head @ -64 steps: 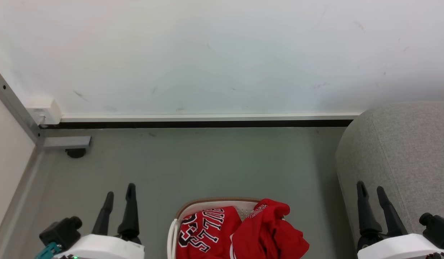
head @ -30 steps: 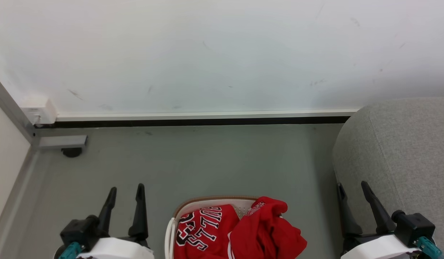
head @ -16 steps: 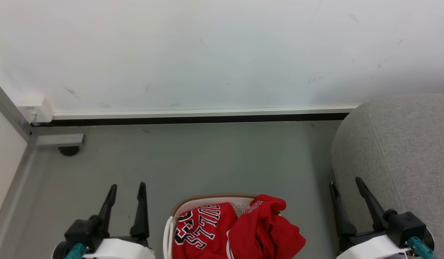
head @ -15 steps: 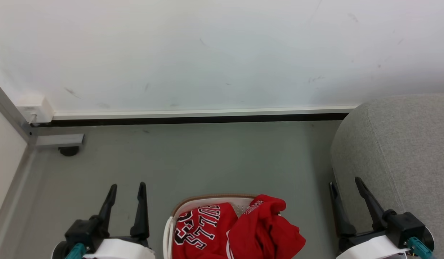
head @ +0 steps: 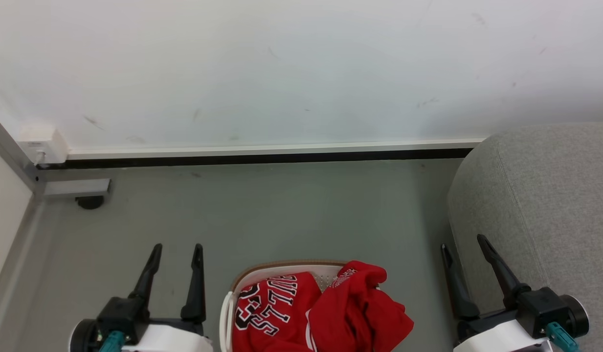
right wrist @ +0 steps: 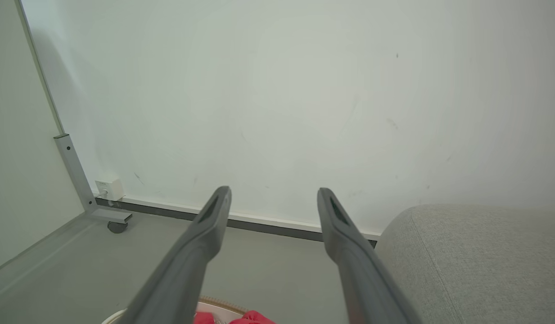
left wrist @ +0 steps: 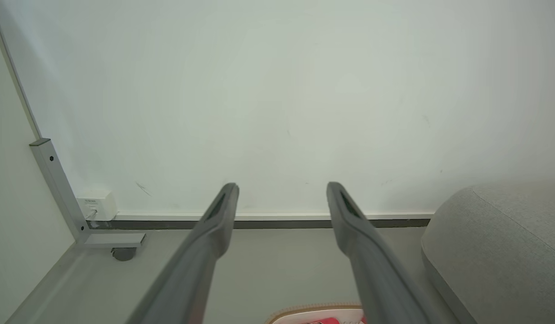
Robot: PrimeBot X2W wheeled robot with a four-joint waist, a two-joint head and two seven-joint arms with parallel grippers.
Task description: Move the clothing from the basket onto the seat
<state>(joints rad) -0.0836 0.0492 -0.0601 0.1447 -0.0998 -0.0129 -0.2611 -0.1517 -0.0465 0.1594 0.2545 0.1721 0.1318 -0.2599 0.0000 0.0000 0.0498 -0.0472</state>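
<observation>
Since earlier: camera tilted, right wrist rolled, both arms edged inward. Left gripper (head: 177, 247) at 7 o'clock, fingers apart, empty. Right gripper (head: 461, 242) at 5 o'clock, fingers apart, empty, beside seat (head: 541, 195) at 3 o'clock. Red clothing (head: 321, 313) heaped in basket (head: 281, 268) at 6 o'clock.

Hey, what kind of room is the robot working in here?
Likely a plain indoor room staged as a home corner: a bare white wall, a grey upholstered seat, and a laundry basket of red clothing on a grey floor.
</observation>
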